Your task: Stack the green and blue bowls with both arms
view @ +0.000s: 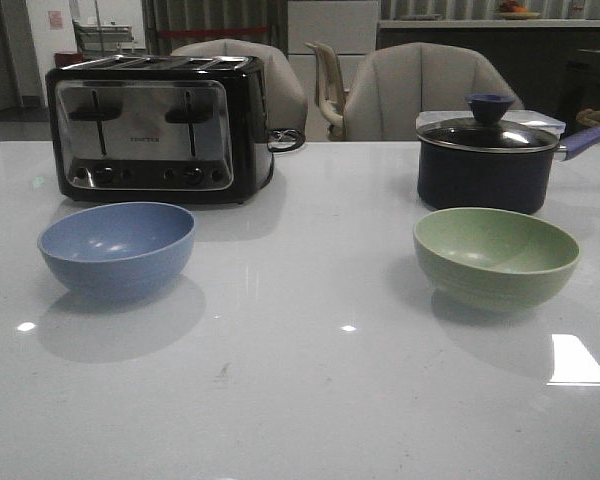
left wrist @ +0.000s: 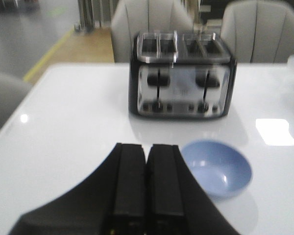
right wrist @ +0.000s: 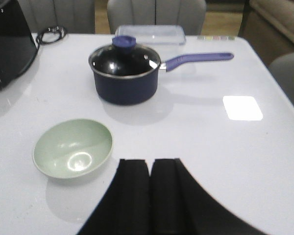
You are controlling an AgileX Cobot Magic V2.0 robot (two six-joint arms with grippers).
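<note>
The dusty blue bowl [view: 117, 247] stands upright and empty on the left of the white table; it also shows in the left wrist view [left wrist: 216, 168]. The pale green bowl [view: 496, 256] stands upright and empty on the right; it also shows in the right wrist view [right wrist: 72, 148]. The two bowls are far apart. My left gripper [left wrist: 146, 147] is shut and empty, above the table and short of the blue bowl. My right gripper [right wrist: 150, 161] is shut and empty, short of the green bowl. Neither arm shows in the front view.
A black and chrome toaster [view: 158, 127] stands behind the blue bowl. A dark lidded saucepan [view: 493, 152] with a purple handle [view: 588, 142] stands behind the green bowl, a clear plastic box [right wrist: 150, 34] behind it. Chairs [view: 420, 92] line the far edge.
</note>
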